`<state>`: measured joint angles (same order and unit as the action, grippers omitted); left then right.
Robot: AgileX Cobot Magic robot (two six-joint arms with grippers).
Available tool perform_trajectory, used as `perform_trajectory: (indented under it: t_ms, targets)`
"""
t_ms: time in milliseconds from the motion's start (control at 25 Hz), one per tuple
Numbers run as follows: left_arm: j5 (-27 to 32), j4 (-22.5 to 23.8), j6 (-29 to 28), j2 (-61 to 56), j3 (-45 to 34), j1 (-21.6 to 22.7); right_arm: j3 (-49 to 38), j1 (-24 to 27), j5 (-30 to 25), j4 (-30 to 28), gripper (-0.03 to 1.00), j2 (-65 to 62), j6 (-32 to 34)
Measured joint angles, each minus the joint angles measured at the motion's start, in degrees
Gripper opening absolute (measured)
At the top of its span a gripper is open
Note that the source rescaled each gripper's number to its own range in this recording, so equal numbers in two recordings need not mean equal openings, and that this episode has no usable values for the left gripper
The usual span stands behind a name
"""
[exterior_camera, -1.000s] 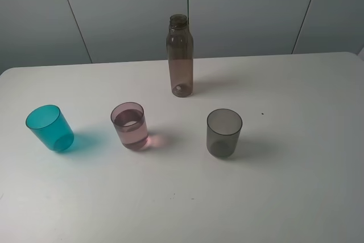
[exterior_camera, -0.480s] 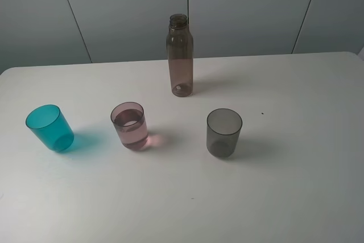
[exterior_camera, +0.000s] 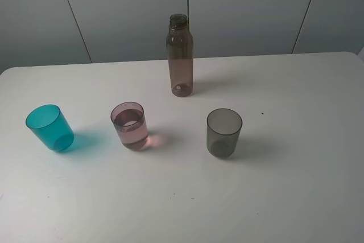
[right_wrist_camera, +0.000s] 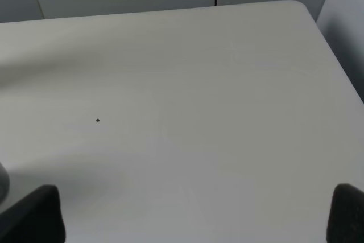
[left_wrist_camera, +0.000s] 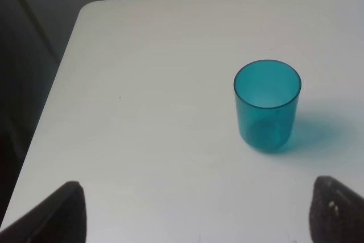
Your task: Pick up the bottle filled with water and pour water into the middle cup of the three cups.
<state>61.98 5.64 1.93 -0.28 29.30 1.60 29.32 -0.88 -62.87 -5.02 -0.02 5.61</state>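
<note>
The smoky brown-grey bottle (exterior_camera: pixel 180 55) stands upright and uncapped at the back middle of the white table (exterior_camera: pixel 296 186), partly filled with water. In front of it stand the three cups in a row: the teal cup (exterior_camera: pixel 49 128) on the left, the pale pink middle cup (exterior_camera: pixel 129 126) with liquid in it, and the smoky grey cup (exterior_camera: pixel 223 132) on the right. Neither arm shows in the exterior view. My left gripper (left_wrist_camera: pixel 196 220) is open and empty, short of the teal cup (left_wrist_camera: pixel 267 105). My right gripper (right_wrist_camera: pixel 196 214) is open and empty over bare table.
Grey wall panels (exterior_camera: pixel 114 9) stand behind the table's back edge. The table's left edge and rounded corner (left_wrist_camera: pixel 85 9) show in the left wrist view, its right back corner (right_wrist_camera: pixel 301 7) in the right wrist view. A small dark speck (right_wrist_camera: pixel 97 120) lies on the table.
</note>
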Motion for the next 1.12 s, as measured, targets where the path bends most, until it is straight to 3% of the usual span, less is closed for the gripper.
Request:
perform_trajectory:
  t_ms: [1120]
  targets:
    - [0.0, 0.0, -0.2, 0.0, 0.0, 0.0, 0.0, -2.0, 0.0, 4.6, 1.0, 0.0, -4.9]
